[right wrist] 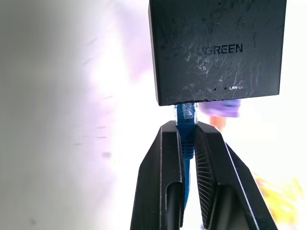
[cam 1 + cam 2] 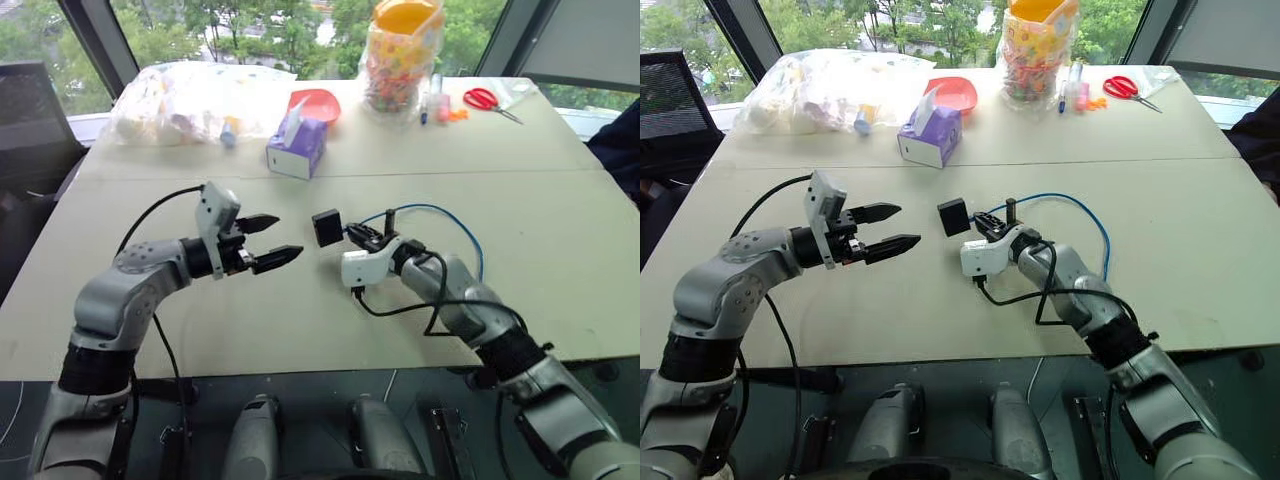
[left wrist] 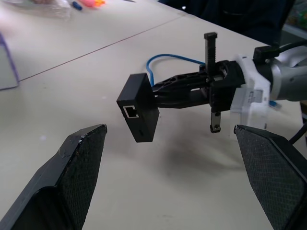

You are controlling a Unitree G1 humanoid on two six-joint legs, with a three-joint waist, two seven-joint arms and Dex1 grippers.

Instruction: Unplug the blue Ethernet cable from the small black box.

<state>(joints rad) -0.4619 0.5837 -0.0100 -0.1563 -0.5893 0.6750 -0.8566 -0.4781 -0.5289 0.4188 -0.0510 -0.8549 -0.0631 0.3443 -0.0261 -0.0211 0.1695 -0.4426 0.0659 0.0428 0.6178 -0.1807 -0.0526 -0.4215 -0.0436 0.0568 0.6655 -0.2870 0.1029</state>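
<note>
- The right gripper [image 1: 188, 143], shut on the blue Ethernet cable [image 1: 185, 125] just behind its plug, holds the small black box [image 2: 327, 228] above the table [image 2: 560, 240].
- The left gripper [image 2: 268, 241], fingers spread wide and empty, faces the box, near but apart.

Purple tissue box [image 2: 297, 149], red scissors [image 2: 486, 99]

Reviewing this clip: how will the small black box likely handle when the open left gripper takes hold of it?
Probably light: the small black box hangs off the table on only the blue Ethernet cable, pinched by the right gripper. Its flat faces should suit the left gripper. It may pivot at the plug.
</note>
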